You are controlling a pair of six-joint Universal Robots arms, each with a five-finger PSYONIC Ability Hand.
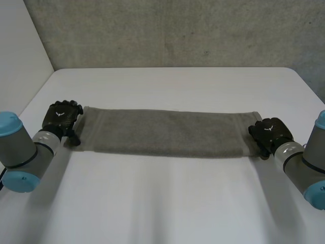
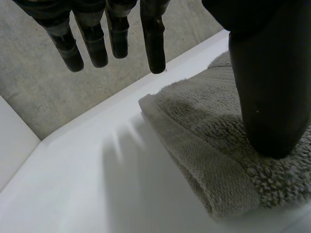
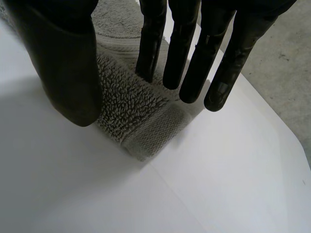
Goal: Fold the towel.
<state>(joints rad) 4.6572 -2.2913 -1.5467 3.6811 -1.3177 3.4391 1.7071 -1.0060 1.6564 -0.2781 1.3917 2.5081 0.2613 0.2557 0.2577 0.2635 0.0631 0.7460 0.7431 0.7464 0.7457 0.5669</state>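
Towel [image 1: 167, 133] lies flat, its long axis running from our left hand [image 1: 61, 116] to our right hand [image 1: 270, 133]; both hands sit at its short ends, fingers straight, gripping nothing.

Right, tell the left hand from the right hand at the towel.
The left hand is at the towel's left end, the right hand at its right end. The left hand's fingers hang over bare table, the right hand's over the towel's corner. Both are open, gripping nothing.
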